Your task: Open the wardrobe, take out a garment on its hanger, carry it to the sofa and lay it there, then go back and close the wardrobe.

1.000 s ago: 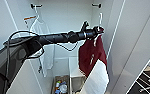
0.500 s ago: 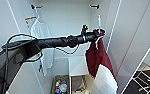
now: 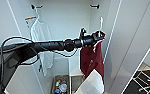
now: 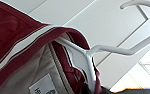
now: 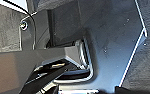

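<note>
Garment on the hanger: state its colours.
Maroon garment with white trim, clearest in the left wrist view.

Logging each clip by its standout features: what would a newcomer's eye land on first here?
First, the left arm stretched across the head view into the open wardrobe, its left gripper at the top of the maroon garment, which hangs from it on the white hanger. Next, a white T-shirt hanging from a wall peg to the left, and small items on the wardrobe's floor.

Garment (image 3: 92,60) on hanger (image 3: 100,23), seemingly inside wardrobe (image 3: 131,50), right of T-shirt (image 3: 42,37).
</note>
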You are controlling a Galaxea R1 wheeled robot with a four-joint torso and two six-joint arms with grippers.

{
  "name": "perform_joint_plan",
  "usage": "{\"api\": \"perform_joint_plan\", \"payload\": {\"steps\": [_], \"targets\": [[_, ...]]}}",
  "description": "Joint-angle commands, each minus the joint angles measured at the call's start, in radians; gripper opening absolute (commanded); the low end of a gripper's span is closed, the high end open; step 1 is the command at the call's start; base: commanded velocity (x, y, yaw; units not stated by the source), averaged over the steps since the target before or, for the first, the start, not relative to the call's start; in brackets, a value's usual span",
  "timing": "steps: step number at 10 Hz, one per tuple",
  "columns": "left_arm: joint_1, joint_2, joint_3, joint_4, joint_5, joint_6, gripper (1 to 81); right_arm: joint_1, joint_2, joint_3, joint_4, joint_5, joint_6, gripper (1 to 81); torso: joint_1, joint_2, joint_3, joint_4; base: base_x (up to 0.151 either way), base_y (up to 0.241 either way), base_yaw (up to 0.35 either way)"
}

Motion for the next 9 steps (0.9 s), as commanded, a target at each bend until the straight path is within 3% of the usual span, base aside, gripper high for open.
{"api": "perform_joint_plan", "payload": {"steps": [1, 5, 9], "targets": [[-0.126, -0.045, 0.110, 0.034, -0.119, 0.087, 1.0, 0.029, 0.005, 0.009, -0.007, -0.054, -0.003, 81.1, 0.000, 0.000, 0.000, 0.000, 0.000, 0.000, 0.000], [-0.042, -0.131, 0.272, 0.034, -0.152, 0.139, 1.0, 0.029, 0.005, 0.009, -0.005, -0.054, -0.003, 81.1, 0.000, 0.000, 0.000, 0.000, 0.000, 0.000, 0.000], [-0.002, -0.182, 0.314, 0.039, -0.176, 0.152, 1.0, 0.027, 0.005, 0.007, -0.007, -0.040, -0.003, 81.1, 0.000, 0.000, 0.000, 0.000, 0.000, 0.000, 0.000]]}}
